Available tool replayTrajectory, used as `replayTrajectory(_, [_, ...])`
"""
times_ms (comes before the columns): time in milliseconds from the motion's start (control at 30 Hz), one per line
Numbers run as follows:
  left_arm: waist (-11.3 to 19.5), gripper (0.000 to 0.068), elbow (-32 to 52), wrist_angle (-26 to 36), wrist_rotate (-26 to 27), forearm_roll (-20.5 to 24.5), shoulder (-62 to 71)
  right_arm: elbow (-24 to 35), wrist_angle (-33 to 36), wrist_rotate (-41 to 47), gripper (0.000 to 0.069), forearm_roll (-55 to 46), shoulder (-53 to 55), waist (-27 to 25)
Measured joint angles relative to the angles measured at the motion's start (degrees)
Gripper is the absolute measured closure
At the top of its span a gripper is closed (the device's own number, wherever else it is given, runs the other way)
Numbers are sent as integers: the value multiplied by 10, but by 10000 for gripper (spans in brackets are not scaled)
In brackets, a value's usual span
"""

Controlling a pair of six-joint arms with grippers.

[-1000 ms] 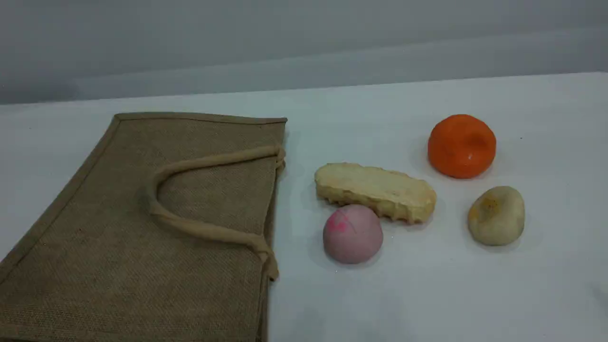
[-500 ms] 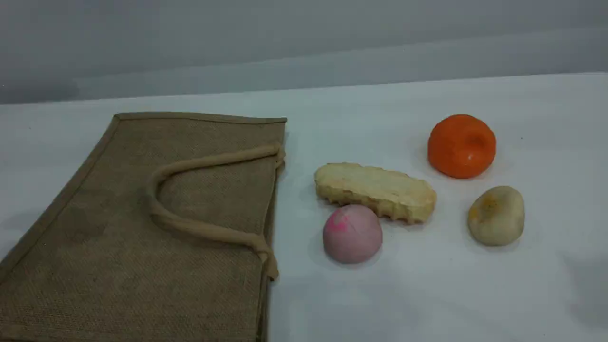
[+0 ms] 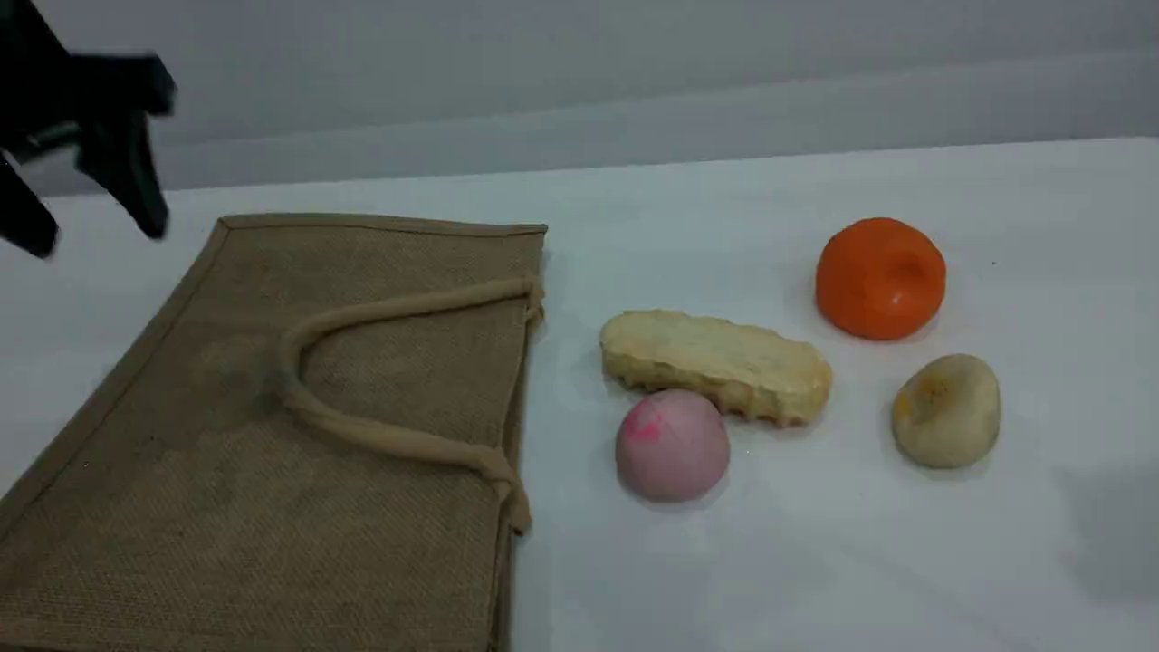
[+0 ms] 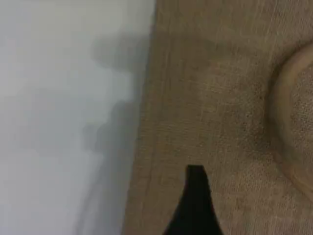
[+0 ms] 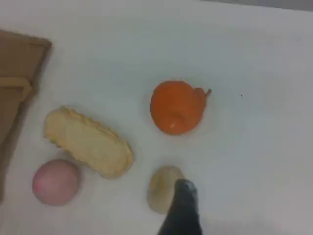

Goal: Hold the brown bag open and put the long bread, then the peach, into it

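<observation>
The brown bag (image 3: pixel 226 471) lies flat on the table's left side, its beige handle (image 3: pixel 380 436) looped on top and its mouth edge facing right. Right of it lies the long bread (image 3: pixel 715 362), with the pink peach (image 3: pixel 672 445) touching its near side. My left gripper (image 3: pixel 95 234) hangs open in the air above the bag's far left corner, holding nothing. In the left wrist view one fingertip (image 4: pixel 195 172) is over the bag (image 4: pixel 210 98) near its edge. In the right wrist view one fingertip (image 5: pixel 185 189) hovers over the food, and bread (image 5: pixel 88 143) and peach (image 5: pixel 55 181) lie to its left.
An orange ball (image 3: pixel 880 277) sits behind and right of the bread. A beige lump (image 3: pixel 946 409) with a yellow blotch lies at the right, directly under the right fingertip in the right wrist view. The white table (image 3: pixel 815 561) ends at a grey wall behind.
My left gripper has come into the scene view at the top left. A shadow has grown at the table's right edge. Bag and food have not moved.
</observation>
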Motion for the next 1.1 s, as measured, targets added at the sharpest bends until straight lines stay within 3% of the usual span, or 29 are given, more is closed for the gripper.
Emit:
replayTrajectory(233, [-13,163,-1,-38,3,-8,61,0,-3,-1,140,-1,0,0])
replayTrajectory(633, [-37,163,-73,-35,3,-45,150,0,5,-1,141,-1,0,0])
replayTrajectory(1100, [-37,163,-91,-60,5,-58,207,0,6,-1,141,-1,0,0])
